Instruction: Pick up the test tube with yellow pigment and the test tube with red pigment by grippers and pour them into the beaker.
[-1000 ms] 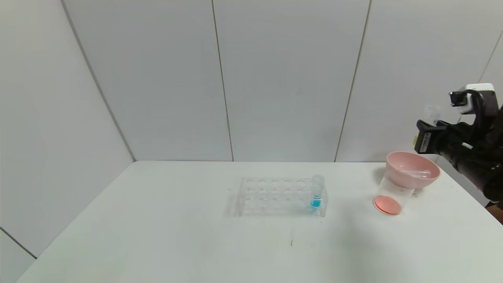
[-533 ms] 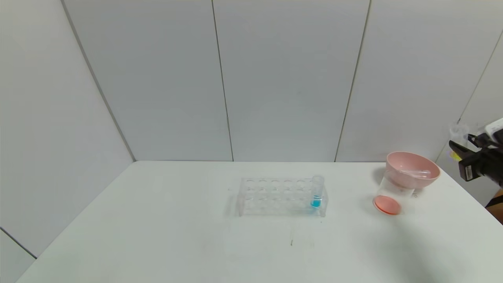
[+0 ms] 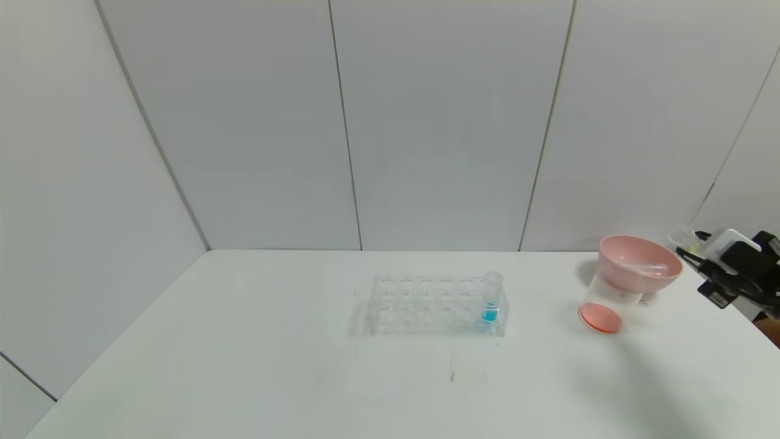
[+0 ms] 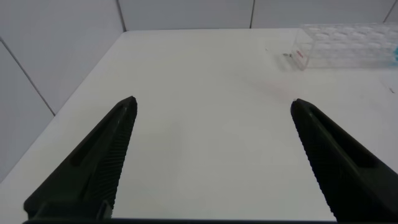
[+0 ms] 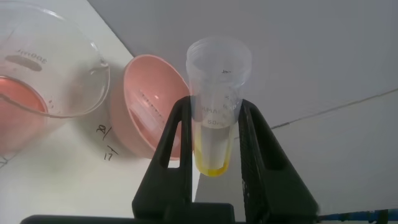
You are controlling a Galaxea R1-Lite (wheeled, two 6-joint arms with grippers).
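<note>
R gripper [image 5: 214, 134] has swung down at the far R edge of the head view, beside the pink bowl. Jaws clamped on the test tube with yellow pigment [image 5: 217, 106]; wrist cam shows a thin yellow pool at its rounded end, tube mouth facing the cam. So yellow is not yet poured, and the arm looks to be lining up afresh, I'd say.

The beaker [image 3: 606, 302] stands on the tabletop [image 3: 244, 366] at R, pink bowl beside it, its mouth open, red-orange liquid already at the bottom. A clear tube lies in the pink bowl, w/ no colour that I can make out; prob the test tube with red pigment [image 3: 640, 268], emptied. Red half looks done.

Tube rack [image 3: 436, 305] mid-tabletop, well apart from the beaker, blue tube [image 3: 491, 299] upright in its R end hole. Untouched, same spot.

L gripper [image 4: 211, 162] parked well above bare tabletop at L, jaws spread wide, nothing between them.

Next, as I read it: bring the tube mouth over the beaker rim and tip.
</note>
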